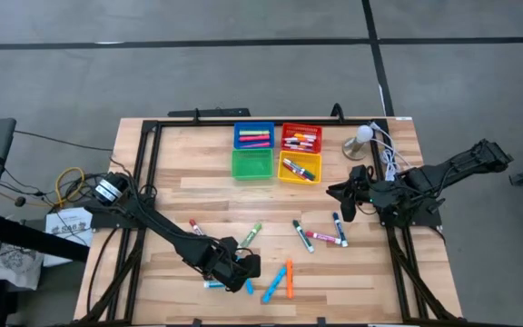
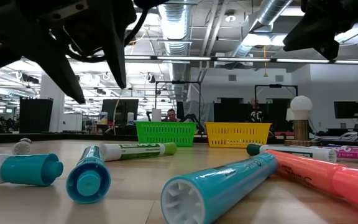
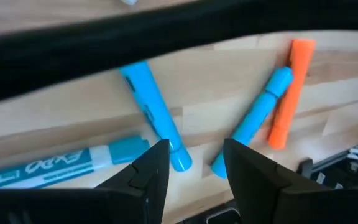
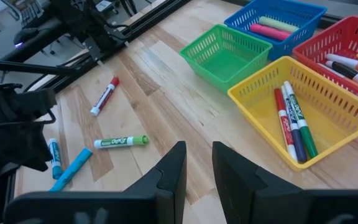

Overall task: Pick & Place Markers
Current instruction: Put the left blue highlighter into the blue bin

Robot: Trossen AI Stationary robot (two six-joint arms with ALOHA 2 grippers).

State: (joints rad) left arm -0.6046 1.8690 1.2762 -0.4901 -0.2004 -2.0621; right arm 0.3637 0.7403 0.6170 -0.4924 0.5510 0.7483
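Left gripper (image 3: 194,165): shown part-open and empty, poised low over the near edge of the table (image 1: 171,191); nothing is clamped between its fingers (image 3: 151,171); just beyond the tips lie a short blue marker (image 3: 156,117) and a second blue marker (image 3: 253,121) that touches an orange marker (image 3: 288,93).

Right gripper (image 4: 197,168): held above the table's right side, near the bins; its fingers are seen only narrowly parted, with nothing between them.

Markers: scattered across the near half of the table; a green-capped marker (image 4: 121,142) and a red-capped marker (image 4: 104,95) lie apart on the wood; others are already gathered in the yellow bin (image 4: 328,121), the red bin (image 1: 301,139) and the blue bin (image 1: 253,135); the green bin (image 4: 225,57) appears bare.

Risk: a descent between the two blue markers could nudge both and seize neither; the round barrels are judged likely to roll, and the blue-and-orange pair could be lifted or dragged together; a marker near the edge could be knocked off.
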